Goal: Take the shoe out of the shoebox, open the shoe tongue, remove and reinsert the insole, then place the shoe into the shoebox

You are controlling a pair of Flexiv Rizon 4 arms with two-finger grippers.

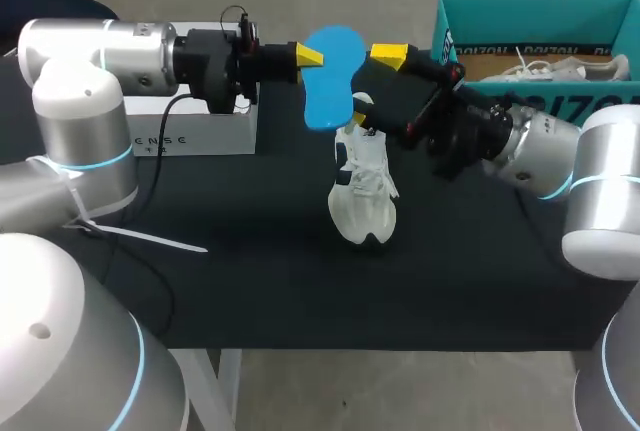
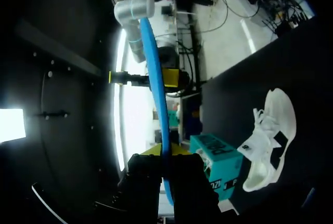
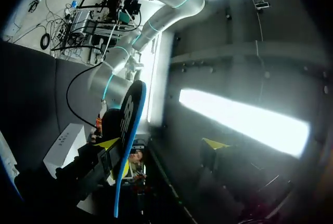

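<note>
The blue insole point(image 1: 333, 76) is held up in the air over the table's middle, with my left gripper point(image 1: 303, 55) shut on its edge. In the left wrist view the insole point(image 2: 156, 94) runs edge-on out from between my yellow fingertips point(image 2: 151, 151). My right gripper point(image 1: 373, 84) stands open beside the insole, one yellow tip above and one below. In the right wrist view the insole point(image 3: 127, 141) lies close to one finger point(image 3: 108, 143), and the other finger is far off it. The white shoe point(image 1: 362, 191) stands on the black mat under both grippers, also in the left wrist view point(image 2: 268, 141).
The teal shoebox point(image 1: 455, 26) stands open at the back right with another white shoe point(image 1: 545, 68) inside. A white box point(image 1: 190, 131) sits at the back left, under my left arm. A black cable point(image 1: 150, 191) trails across the mat's left side.
</note>
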